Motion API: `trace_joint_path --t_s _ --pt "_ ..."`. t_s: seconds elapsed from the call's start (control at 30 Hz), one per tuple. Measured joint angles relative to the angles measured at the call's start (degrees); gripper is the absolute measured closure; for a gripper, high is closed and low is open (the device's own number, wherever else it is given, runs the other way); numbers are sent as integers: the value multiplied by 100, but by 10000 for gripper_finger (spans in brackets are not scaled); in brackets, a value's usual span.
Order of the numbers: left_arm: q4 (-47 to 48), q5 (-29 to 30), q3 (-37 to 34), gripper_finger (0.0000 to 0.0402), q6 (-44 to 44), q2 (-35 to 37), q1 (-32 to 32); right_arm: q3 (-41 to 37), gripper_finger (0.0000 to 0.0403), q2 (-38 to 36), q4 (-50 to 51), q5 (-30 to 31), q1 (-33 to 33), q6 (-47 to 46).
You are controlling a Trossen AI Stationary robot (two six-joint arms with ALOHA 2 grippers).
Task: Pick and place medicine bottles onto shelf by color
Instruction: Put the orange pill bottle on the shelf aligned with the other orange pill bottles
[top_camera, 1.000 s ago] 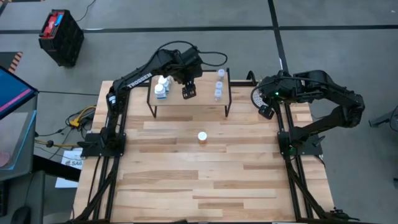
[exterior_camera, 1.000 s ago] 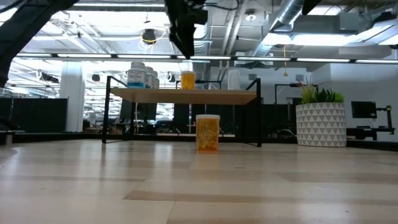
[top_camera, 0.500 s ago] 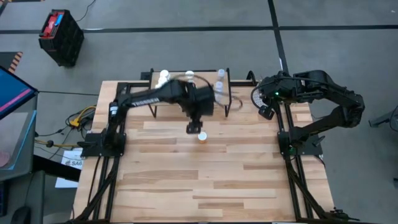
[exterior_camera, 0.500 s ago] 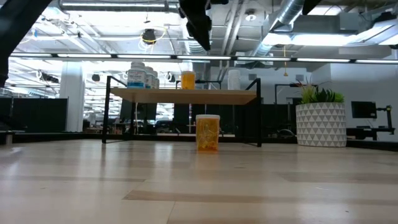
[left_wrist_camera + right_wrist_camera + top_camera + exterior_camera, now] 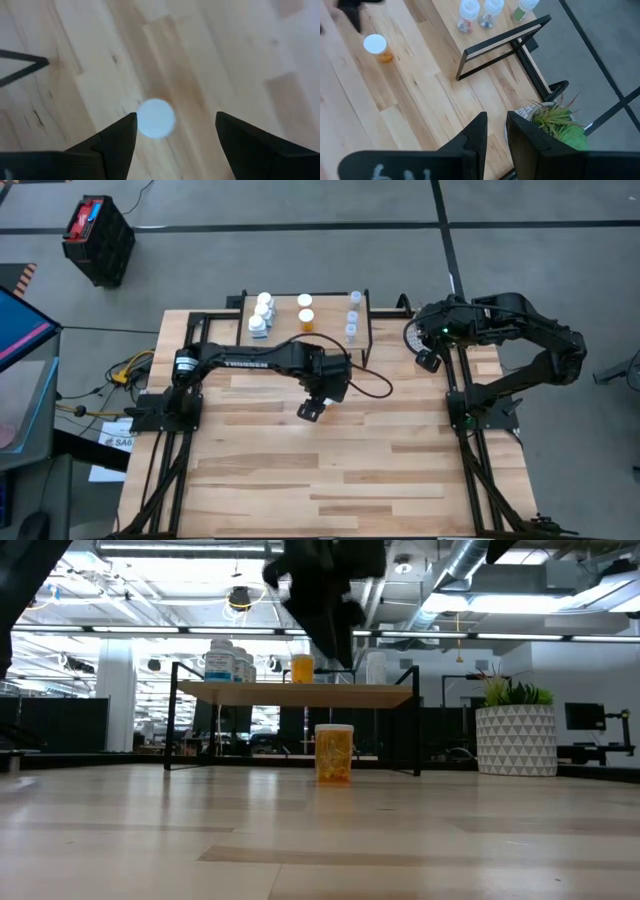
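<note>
One orange bottle stands upright on its base on the table, in front of the shelf. Its white cap shows in the left wrist view. My left gripper is open and hangs above it, fingers pointing down, clear of the cap; in the high view my left gripper hides the bottle. On the shelf stand three white bottles, two orange ones and three clear ones. My right gripper waits part open at the table's far right.
A white plant pot with a green plant stands at the table's far right, beside the shelf and close to my right gripper. The shelf's black legs stand on the tabletop behind the orange bottle.
My left gripper has gone from above the shelf toward the table's near edge and now hangs over the orange bottle on the table. The bottles have stayed where they were.
</note>
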State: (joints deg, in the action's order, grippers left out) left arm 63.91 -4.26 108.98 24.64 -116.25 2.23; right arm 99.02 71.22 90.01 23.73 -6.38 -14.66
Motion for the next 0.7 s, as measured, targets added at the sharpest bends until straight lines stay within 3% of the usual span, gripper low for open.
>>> trace_joint_path --t_s 0.17,0.47,0.7 --pt "-850 504 -697 145 -66 -11 35 0 308 0 -1 -67 -1 9" --pt "-768 451 -727 142 64 -11 32 0 308 0 1 -136 -1 11" --pt "-768 459 -727 112 167 -11 52 0 308 0 1 -138 1 11"
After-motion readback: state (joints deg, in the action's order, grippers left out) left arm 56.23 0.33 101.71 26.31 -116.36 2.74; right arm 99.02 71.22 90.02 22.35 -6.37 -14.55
